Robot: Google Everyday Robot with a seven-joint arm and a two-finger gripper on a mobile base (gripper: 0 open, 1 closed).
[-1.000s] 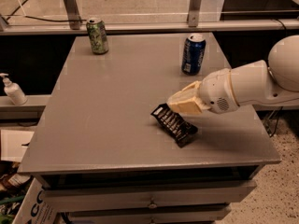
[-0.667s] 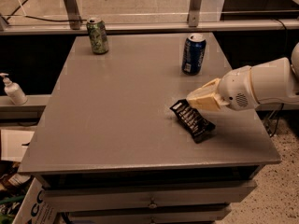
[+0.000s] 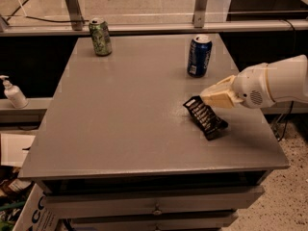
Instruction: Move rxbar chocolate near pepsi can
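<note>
Evidently the gripper (image 3: 204, 98) had come in from the right-hand side of the table (image 3: 120, 124), low over the top, and its cream jaws looked closed down on the upper end of the rxbar chocolate (image 3: 209, 120). From there the bar ran away from the claw toward the front right corner, long axis on a diagonal. I could not tell whether its far end rested on the surface or hung just clear of it. What I weighed most was the pepsi can (image 3: 198, 57): it stood upright farther back on the table, beyond the claw and apart from the bar, with bare grey top between them, so I judged the coming move to be a short carry toward the back edge. The green can (image 3: 100, 36) stood well off at the back left corner. Below the top were drawers (image 3: 154, 203), a pump bottle (image 3: 13, 93) sat on a ledge to the left, and a speckled floor (image 3: 288, 196) showed at right.
</note>
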